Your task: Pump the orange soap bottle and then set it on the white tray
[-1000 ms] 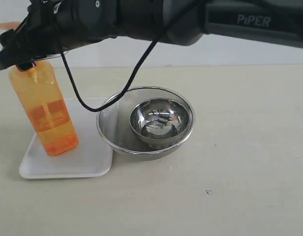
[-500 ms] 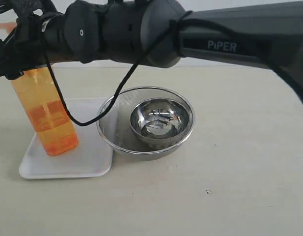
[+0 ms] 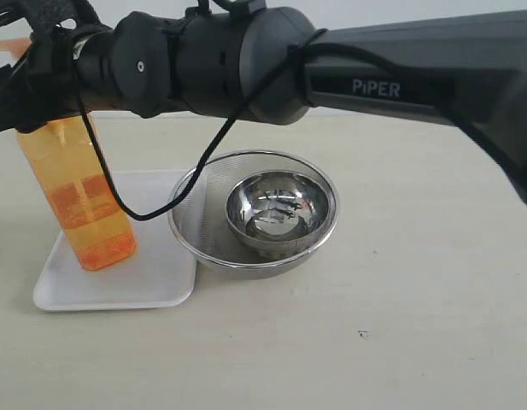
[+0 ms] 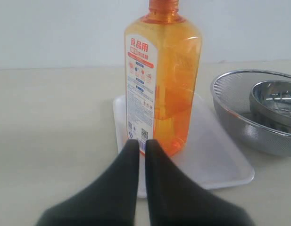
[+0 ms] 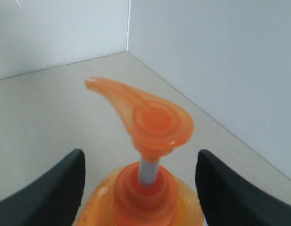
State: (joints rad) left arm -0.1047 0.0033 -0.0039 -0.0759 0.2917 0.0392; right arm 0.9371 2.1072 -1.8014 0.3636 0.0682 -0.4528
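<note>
The orange soap bottle (image 3: 79,205) stands upright on the white tray (image 3: 152,282) at the left of the table. Its orange pump head (image 5: 150,117) sits raised on the white stem. My right gripper (image 5: 139,162) is open, with one finger on each side of the bottle's neck and shoulder, and it touches neither. In the exterior view the right arm (image 3: 212,64) reaches across over the bottle's top. My left gripper (image 4: 138,142) is shut with nothing in it, its tips pointing at the bottle's labelled lower corner (image 4: 138,117) over the tray (image 4: 216,155).
A round steel mesh bowl (image 3: 190,226) with a smaller steel bowl (image 3: 280,209) inside stands right against the tray's right side. A black cable (image 3: 143,209) hangs from the right arm down over the tray. Walls meet in a corner behind the bottle.
The right arm has come lower and further left over the bottle's top. The bottle stays standing on the tray.
</note>
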